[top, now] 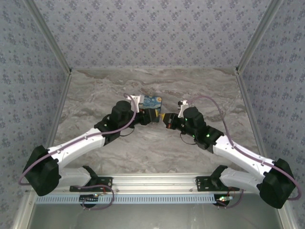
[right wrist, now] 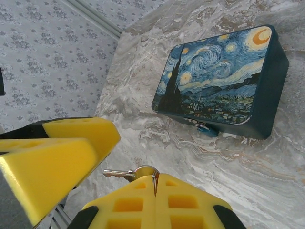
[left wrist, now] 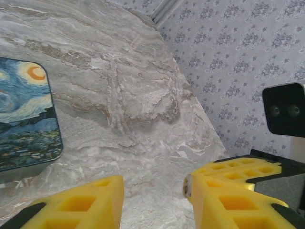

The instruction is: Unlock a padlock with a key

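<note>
Top view: the blue-and-yellow starry-night painted box [top: 152,101] sits mid-table, with the left gripper [top: 151,116] and right gripper [top: 167,120] just in front of it.

Left wrist view: the left jaws stand apart beside the box, grasping nothing.

Right wrist view: the right gripper is clenched on the slender grey metal key [right wrist: 126,173]. The tiny teal padlock [right wrist: 207,129] hangs at the box's front.

The step looks like passing the key from the right gripper to the left. Next calls for closing the left gripper on the key and opening the right.

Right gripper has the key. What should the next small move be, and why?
Probably hold the right gripper nearly still, so the left gripper can close on the key's blade and take it. The key is pinched by its bow, blade sticking out sideways, while the padlock sits at the painted box's side, apart from the key. Its keyhole is too small to see.
</note>
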Robot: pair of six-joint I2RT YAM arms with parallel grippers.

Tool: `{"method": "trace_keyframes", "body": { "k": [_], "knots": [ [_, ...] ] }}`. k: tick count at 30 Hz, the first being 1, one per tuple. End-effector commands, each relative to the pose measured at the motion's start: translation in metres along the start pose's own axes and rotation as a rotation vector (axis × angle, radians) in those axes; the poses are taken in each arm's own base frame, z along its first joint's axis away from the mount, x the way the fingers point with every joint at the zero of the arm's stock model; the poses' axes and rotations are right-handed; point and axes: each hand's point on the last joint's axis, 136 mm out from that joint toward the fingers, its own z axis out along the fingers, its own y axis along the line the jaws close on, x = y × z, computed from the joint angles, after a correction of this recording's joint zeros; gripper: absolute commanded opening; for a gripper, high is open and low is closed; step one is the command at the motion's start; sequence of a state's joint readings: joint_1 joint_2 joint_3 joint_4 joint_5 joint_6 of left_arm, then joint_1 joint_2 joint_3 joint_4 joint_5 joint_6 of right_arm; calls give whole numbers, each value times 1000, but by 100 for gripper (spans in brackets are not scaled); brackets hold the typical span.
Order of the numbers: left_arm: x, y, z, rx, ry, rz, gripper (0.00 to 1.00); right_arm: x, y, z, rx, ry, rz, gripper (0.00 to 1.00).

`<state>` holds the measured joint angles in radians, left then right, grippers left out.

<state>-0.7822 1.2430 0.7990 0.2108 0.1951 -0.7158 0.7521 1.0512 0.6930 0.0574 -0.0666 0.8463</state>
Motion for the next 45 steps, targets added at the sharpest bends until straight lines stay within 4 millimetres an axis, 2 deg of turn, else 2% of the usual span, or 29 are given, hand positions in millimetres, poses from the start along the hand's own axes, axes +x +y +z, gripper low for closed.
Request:
{"method": "trace_keyframes", "body": {
  "k": [1,11,17,21,27,34,37,41,45],
  "knots": [
    [-15,-24,1,64,-34,34,39,-10,13,-1,-21,-32,7,0],
    [-10,-29,11,77,-8,39,24,-13,23,0,-45,-32,1,0],
    [-9,-31,13,80,2,45,10,-13,23,0,-40,-29,-3,0],
    [-9,-32,12,81,3,49,11,-12,21,0,-34,-29,-1,0],
    [-8,-32,14,82,13,47,19,-14,20,0,-28,-35,3,0],
    [-5,-31,16,80,21,37,21,-17,17,1,-16,-44,11,0],
    [-4,-31,17,79,24,37,15,-18,17,1,-20,-46,15,0],
    [-4,-30,15,71,23,48,0,-17,13,0,-20,-32,13,0],
    [-9,-31,6,66,10,81,0,-15,2,-8,-48,1,-25,3]
  ]
}}
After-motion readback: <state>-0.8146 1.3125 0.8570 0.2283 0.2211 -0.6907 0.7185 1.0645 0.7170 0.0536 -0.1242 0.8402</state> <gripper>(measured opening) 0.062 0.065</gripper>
